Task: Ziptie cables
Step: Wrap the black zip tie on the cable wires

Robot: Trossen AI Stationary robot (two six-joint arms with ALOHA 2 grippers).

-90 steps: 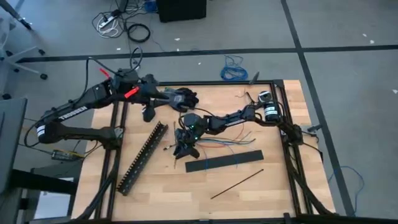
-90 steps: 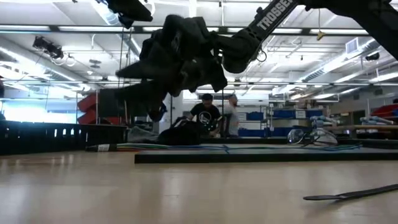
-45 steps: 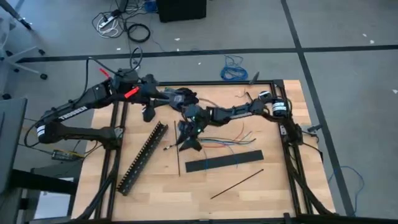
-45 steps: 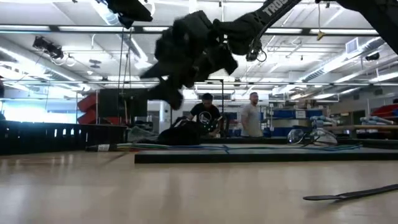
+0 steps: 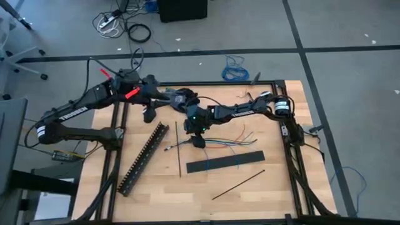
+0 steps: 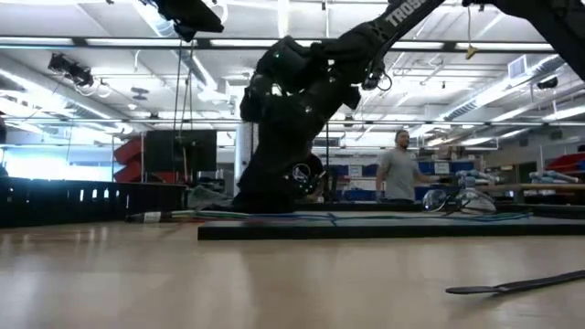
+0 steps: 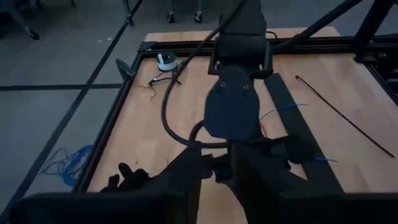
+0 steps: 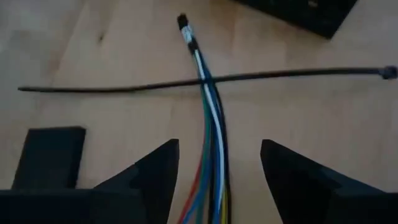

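Right gripper (image 8: 214, 168) has its jaws spread wide with nothing in them, hovering low right over the cables (image 8: 208, 124), which run straight up the gap between the two fingers. One ziptie (image 8: 205, 79) lies flat across the bundle near its bound tip, touching it, so the crossing is already set up.

Those wires look light and floppy, so I'd expect them to splay or slide if nudged from one side. Best bet is probably pinching the bundle where the strands still run tight together, close to the crossing, not at the fanned ends. The ziptie is thin, springy and lies flush on the surface (image 5: 162, 187), so it'll likely be fiddly to lift; the free end is the place to go for.

Left gripper (image 5: 181, 99) sits up near the far side of the surface, close to the right arm; can't tell how its jaws stand.

Room-wise: a flat black bar (image 5: 225, 162) is just beside the wires, the slotted duct (image 5: 144, 158) off to the left, and the second ziptie (image 5: 237, 184) sits well apart toward the near edge.
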